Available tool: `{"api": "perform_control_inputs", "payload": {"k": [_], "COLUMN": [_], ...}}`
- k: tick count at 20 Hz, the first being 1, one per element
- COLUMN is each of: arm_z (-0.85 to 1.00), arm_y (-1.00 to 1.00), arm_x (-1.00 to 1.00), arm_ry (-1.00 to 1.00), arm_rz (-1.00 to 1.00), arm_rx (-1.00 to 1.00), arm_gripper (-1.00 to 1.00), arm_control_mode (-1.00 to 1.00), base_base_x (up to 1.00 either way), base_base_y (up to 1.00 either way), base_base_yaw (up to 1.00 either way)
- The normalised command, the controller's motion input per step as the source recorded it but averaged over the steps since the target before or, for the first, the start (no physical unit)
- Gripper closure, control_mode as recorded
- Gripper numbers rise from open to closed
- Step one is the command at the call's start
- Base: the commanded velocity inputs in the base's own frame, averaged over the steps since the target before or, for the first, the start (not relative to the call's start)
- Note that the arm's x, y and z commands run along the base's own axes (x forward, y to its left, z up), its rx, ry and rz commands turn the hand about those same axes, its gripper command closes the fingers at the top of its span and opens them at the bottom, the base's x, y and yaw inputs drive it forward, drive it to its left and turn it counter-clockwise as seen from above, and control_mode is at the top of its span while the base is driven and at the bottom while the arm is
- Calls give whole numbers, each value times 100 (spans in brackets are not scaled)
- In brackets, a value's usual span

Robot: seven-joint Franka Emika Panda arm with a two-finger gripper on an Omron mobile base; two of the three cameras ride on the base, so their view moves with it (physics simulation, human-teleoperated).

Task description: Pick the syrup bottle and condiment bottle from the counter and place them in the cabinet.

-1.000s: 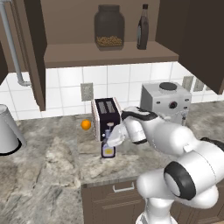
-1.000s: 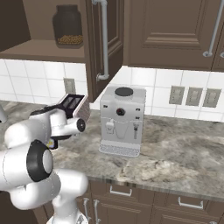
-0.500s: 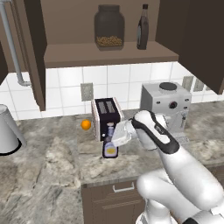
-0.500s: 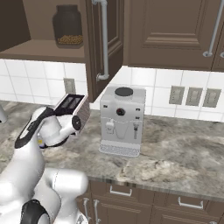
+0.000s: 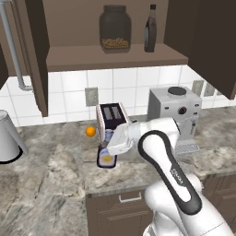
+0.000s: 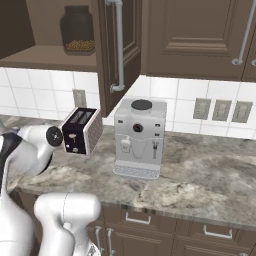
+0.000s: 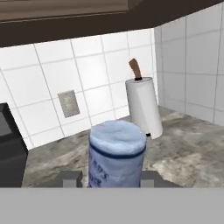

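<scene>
My gripper [image 5: 109, 152] is shut on the condiment bottle [image 5: 107, 159], a small dark bottle with a yellow label, low in front of the toaster. In the hand view its blue cap [image 7: 117, 139] fills the space between my two fingers, gripper [image 7: 111, 177]. The syrup bottle [image 5: 150, 28] stands upright on the shelf of the open cabinet [image 5: 115, 57], right of a big dark glass jar [image 5: 115, 28]. The cabinet's shelf [image 6: 40, 52] and the jar [image 6: 78, 30] also show in the right base view.
A toaster [image 5: 112, 117] stands just behind the gripper, with an orange [image 5: 91, 131] to its left. A coffee machine [image 5: 175, 110] is on the right and a kettle [image 5: 7, 138] at far left. A paper towel roll [image 7: 143, 107] stands by the tiled corner.
The arm's elbow has swung down. The gripper, still shut on the condiment bottle, has stayed in front of the toaster, shifting slightly left.
</scene>
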Motion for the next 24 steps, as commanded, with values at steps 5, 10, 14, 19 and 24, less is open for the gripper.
{"api": "perform_control_inputs", "payload": {"k": [5,10,14,19,24], "arm_z": [100,100,100,93,80], "arm_y": [14,4,-11,-34,-32], "arm_x": [-44,-30,-9,1,11], "arm_ry": [-11,-4,0,4,10], "arm_rz": [-16,-19,-22,-27,-31], "arm_rx": [5,3,-5,-13,-15], "arm_gripper": [100,100,100,100,100], "arm_control_mode": [-100,-100,-100,-100,-100], "base_base_x": [0,0,0,0,0], "base_base_y": [0,0,0,0,0], "base_base_yaw": [0,0,0,0,0]}}
